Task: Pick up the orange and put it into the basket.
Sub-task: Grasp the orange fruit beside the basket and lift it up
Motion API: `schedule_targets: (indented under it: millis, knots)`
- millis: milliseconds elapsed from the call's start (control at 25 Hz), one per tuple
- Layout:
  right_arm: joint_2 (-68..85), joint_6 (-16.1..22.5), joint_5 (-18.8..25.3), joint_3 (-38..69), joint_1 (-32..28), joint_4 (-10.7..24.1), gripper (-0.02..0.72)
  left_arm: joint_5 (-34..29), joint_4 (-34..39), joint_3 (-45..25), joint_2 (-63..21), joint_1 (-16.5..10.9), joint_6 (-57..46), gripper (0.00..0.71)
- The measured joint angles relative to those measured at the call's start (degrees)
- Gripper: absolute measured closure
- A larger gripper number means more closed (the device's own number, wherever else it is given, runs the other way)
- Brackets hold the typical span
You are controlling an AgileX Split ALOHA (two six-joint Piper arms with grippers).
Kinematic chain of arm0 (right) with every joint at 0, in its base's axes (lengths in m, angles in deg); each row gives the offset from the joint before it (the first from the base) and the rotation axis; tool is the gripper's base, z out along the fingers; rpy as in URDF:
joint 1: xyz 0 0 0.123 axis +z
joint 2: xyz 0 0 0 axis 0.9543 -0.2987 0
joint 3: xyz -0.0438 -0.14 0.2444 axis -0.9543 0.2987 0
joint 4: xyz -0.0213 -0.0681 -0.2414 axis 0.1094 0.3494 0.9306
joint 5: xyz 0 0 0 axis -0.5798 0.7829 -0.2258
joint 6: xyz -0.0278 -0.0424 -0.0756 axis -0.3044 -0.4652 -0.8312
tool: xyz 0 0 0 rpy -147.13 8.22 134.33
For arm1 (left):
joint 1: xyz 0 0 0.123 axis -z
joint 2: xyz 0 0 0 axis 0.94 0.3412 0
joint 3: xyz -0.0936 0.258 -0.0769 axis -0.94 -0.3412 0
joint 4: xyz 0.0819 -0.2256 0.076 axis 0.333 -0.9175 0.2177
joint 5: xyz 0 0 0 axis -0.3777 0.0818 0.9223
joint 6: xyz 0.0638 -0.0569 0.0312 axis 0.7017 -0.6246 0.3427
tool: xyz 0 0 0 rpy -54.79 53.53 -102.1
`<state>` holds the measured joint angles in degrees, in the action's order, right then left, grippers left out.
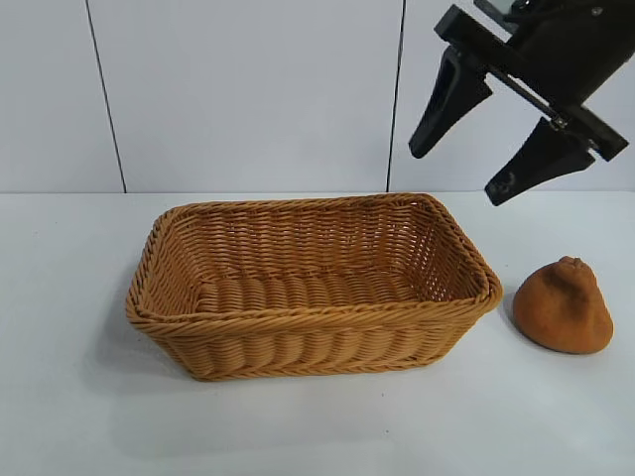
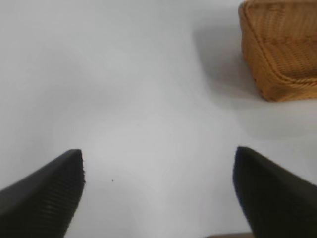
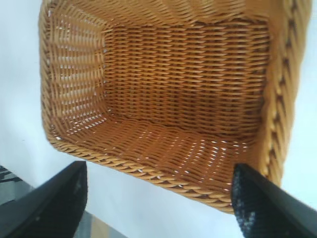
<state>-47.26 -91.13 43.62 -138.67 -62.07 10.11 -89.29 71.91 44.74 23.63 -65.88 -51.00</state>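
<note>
status: the task is not yet started as far as the frames show. the orange (image 1: 565, 306) sits on the white table (image 1: 60, 377), outside the basket (image 1: 314, 317), just beside the basket's short end nearest the right arm. the basket interior (image 3: 183, 74) holds nothing. both steps are left to do: the pickup and the drop into the basket.

right claw (image 1: 463, 168): you have it raised in the air, well above the table, with its two fingers spread wide and nothing between them. in its wrist view it looks down into the basket, so it appears to hang over the basket's far corner rather than over the fruit.

orange relative to the right claw: below it and offset to the outer side, away from the basket. the two are well apart; no contact. judged from this, you need to shift the claw outward past the basket rim and then lower it over the fruit's knobby top.

left claw (image 2: 158, 198): idle, wide open, empty, over bare table with one basket corner (image 2: 282, 49) ahead of it.
</note>
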Motion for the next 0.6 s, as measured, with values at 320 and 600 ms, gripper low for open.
schedule_targets:
  millis: [320, 600]
  knots:
    - [0.2, 12.5, 1.1, -3.0, 0.0, 22.8, 0.156, 0.0, -0.2, 0.0, -0.4, 0.0, -0.1, 0.121]
    - [-0.8, 13.7, 2.3, -3.8, -3.5, 27.2, 0.156, 0.0, -0.2, 0.0, -0.4, 0.0, -0.1, 0.122]
